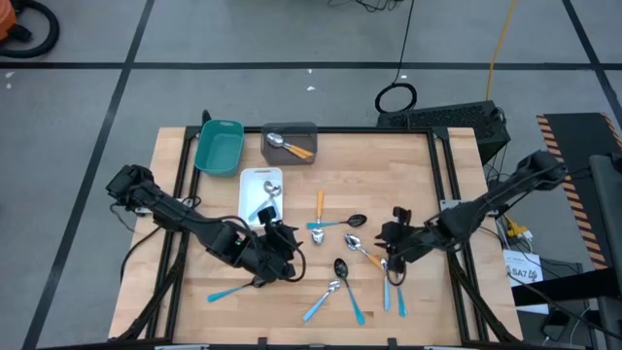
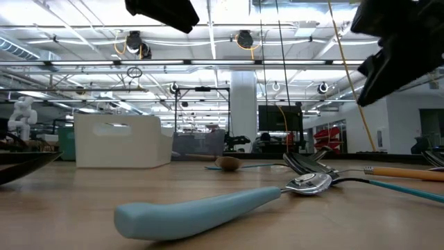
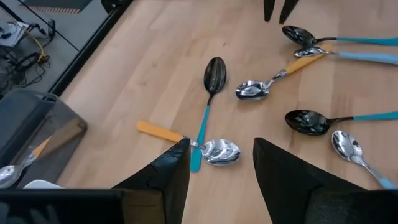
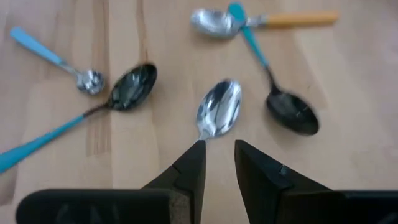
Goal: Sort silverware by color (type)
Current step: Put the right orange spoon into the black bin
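Note:
Orange- and blue-handled spoons lie scattered on the wooden table (image 1: 418,175). My left gripper (image 1: 284,238) (image 3: 221,155) hovers open over a silver spoon with an orange handle (image 3: 217,151), which lies crossed with a black-bowled, blue-handled spoon (image 3: 214,74). My right gripper (image 1: 389,245) (image 4: 219,158) hangs over the table's right half with a narrow gap between its fingers. Just ahead of its fingertips lies a silver spoon bowl (image 4: 219,113), whose handle runs out of sight under the fingers. Spoons lie in the grey tray and in the white tray.
A teal tray (image 1: 219,146), a grey tray (image 1: 309,131) and a white tray (image 1: 255,180) stand at the table's far left. More spoons lie near the front edge (image 1: 335,292) (image 1: 233,290). A blue handle (image 2: 201,208) lies close before the low camera.

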Action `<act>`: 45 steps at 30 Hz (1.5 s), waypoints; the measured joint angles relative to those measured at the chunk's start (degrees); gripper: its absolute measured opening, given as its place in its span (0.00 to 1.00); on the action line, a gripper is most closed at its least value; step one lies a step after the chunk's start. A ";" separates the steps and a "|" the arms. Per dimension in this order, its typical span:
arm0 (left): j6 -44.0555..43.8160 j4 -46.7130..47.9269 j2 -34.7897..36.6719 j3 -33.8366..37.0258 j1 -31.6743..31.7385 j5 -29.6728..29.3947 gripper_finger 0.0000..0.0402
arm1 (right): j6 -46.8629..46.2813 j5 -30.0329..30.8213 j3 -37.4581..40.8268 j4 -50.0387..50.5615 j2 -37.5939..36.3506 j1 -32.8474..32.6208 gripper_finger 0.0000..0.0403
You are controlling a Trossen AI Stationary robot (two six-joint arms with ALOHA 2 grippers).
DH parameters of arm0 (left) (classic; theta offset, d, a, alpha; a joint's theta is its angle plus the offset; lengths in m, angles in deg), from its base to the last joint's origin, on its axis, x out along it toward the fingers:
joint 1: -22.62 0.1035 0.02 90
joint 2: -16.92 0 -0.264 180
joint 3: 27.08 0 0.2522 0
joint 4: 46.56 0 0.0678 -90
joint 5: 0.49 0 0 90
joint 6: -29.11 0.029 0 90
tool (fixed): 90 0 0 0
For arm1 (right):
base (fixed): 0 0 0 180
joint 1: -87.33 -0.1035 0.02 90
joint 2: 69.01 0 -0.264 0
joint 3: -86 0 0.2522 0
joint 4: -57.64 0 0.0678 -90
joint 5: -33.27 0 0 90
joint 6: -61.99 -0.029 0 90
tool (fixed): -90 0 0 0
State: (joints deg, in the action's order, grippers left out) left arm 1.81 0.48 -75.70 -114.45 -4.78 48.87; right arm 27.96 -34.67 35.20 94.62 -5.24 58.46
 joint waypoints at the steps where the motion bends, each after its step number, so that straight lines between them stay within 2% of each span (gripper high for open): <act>1: -0.25 -0.03 0.00 0.00 0.00 0.00 0.44 | -0.20 -0.99 0.00 -0.14 0.84 0.35 0.20; 5: -0.06 -0.32 -1.20 0.00 0.00 -0.07 0.44 | -1.65 -4.61 -0.01 -1.67 3.31 1.66 0.21; 9: 1.87 -0.38 -3.65 -0.04 0.26 -0.09 0.44 | -3.53 -5.63 -0.86 -2.11 5.83 1.96 0.24; 15: 3.30 -0.22 -6.56 -0.04 1.16 0.33 0.44 | -3.61 -5.39 -3.36 -2.29 11.47 1.89 0.32; 18: 3.38 -0.45 -6.54 -0.04 1.66 0.57 0.44 | -3.69 -3.06 -4.34 -1.96 14.58 0.95 0.34; 30: 2.81 -0.52 -6.54 -0.04 2.21 0.84 0.44 | -4.26 -8.00 -6.73 -1.87 20.64 0.63 0.33; 34: 2.80 -0.57 -6.54 -0.04 2.33 0.87 0.44 | -4.32 -11.74 -6.73 -1.99 22.23 0.82 0.33; 45: 2.98 -0.59 -6.54 -0.04 3.06 0.94 0.44 | -1.96 -10.20 -6.71 -2.02 23.32 2.26 0.33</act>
State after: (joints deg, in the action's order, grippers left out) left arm 4.79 -0.11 -82.24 -114.49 -1.72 49.81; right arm 26.00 -44.87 28.49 92.60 18.08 60.71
